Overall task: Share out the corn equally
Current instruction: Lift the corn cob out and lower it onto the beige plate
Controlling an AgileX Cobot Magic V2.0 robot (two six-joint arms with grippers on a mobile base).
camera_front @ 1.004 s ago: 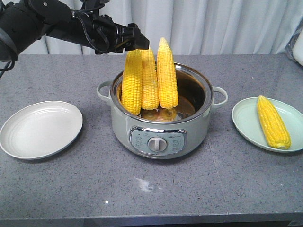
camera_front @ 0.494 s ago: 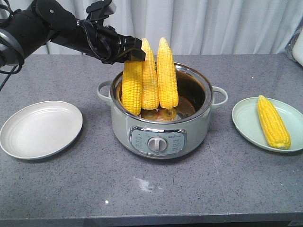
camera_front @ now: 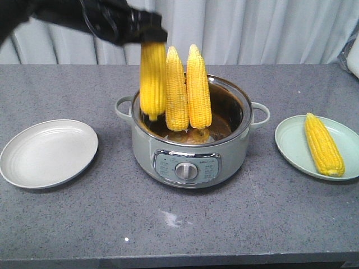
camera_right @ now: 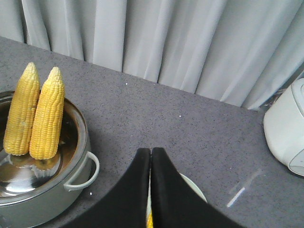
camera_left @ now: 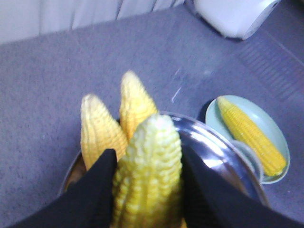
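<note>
My left gripper [camera_front: 150, 37] is shut on the top of a yellow corn cob [camera_front: 152, 81], which hangs upright over the left side of the pot [camera_front: 190, 159], its lower end at rim height. In the left wrist view that held cob [camera_left: 149, 171] fills the gap between the black fingers [camera_left: 90, 190]. Two more cobs [camera_front: 188, 89] stand upright in the pot. Another cob [camera_front: 323, 144] lies on the right pale green plate [camera_front: 291, 147]. The left plate [camera_front: 47, 152] holds nothing. My right gripper [camera_right: 150, 156] is shut with nothing in it, above the right plate.
The grey pot has side handles [camera_front: 261, 114] and a front control knob [camera_front: 186, 171]. A white appliance [camera_right: 287, 133] stands at the far right near the curtain [camera_front: 269, 28]. The grey countertop's front edge [camera_front: 179, 259] runs along the bottom.
The left gripper has lifted the leftmost cob up from the pot; its lower end has risen from inside to about rim level. The other cobs and plates have not moved.
</note>
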